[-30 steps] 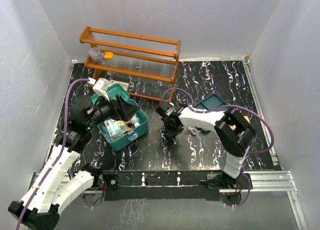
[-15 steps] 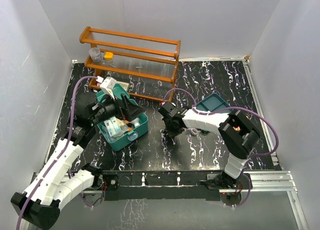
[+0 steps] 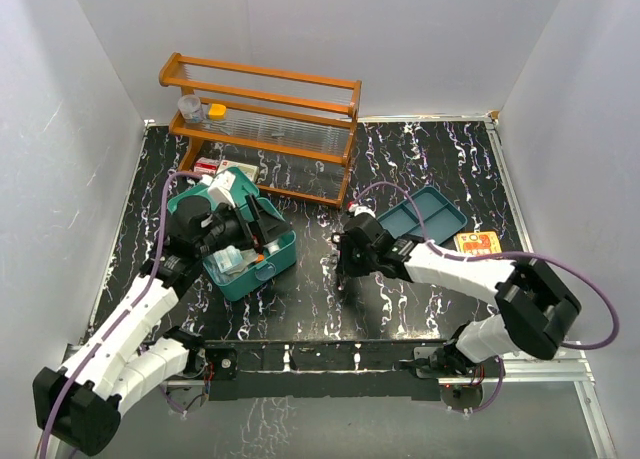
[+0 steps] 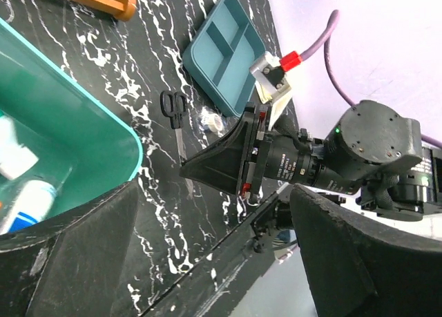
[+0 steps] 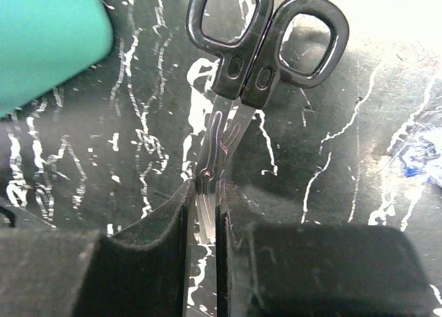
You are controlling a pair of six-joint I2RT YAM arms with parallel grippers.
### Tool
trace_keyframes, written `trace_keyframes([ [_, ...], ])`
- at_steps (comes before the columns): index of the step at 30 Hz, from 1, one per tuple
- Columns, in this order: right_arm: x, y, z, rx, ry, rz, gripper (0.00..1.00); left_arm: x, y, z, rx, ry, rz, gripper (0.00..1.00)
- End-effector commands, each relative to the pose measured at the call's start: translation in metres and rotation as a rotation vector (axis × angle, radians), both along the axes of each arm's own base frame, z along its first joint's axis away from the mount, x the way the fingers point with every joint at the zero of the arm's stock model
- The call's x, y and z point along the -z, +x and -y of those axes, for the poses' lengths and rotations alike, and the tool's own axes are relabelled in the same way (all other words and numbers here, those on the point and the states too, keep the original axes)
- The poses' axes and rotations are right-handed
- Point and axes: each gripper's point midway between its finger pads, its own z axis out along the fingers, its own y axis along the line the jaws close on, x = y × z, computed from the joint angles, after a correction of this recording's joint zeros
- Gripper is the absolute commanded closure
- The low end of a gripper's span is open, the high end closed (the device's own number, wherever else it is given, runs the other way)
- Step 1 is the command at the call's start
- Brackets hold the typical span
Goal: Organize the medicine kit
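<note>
Medicine kit (image 3: 262,274) open. R gripper (image 5: 205,213) pinches scissors (image 5: 240,72) by blades, so pickup step. L gripper (image 4: 214,262) spread, empty. Next: lift w/o slip, then into kit.

Both arms reach inward, one gripper spread and the other clamped.
The left arm (image 3: 130,319) rises from the near left, and the left gripper (image 3: 252,227) points right with its fingers wide apart. The right arm (image 3: 470,279) bends at the near right and stretches low to the left, where the right gripper (image 5: 205,193) pinches the scissors (image 5: 224,123) by the blades.
</note>
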Motion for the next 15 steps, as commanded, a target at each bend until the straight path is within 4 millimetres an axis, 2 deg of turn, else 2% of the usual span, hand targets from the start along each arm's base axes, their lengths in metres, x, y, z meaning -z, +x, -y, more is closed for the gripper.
trace_keyframes([
  [1, -0.032, 0.012, -0.019, 0.069, 0.190, 0.087, 0.99, -0.013, -0.001, 0.019, 0.040, -0.086, -0.022, 0.13],
  [5, -0.047, 0.010, -0.019, 0.093, 0.276, 0.126, 0.99, -0.006, 0.000, 0.033, 0.047, -0.075, -0.070, 0.15],
  [9, -0.065, 0.008, -0.018, 0.079, 0.341, 0.183, 0.99, 0.007, 0.005, 0.049, 0.052, -0.086, -0.136, 0.21],
  [13, -0.082, 0.005, -0.017, 0.043, 0.381, 0.238, 0.98, 0.016, 0.015, 0.068, 0.078, -0.035, -0.142, 0.23],
  [15, -0.089, 0.004, -0.018, 0.025, 0.393, 0.257, 0.98, 0.014, 0.022, 0.077, 0.091, -0.015, -0.127, 0.23],
])
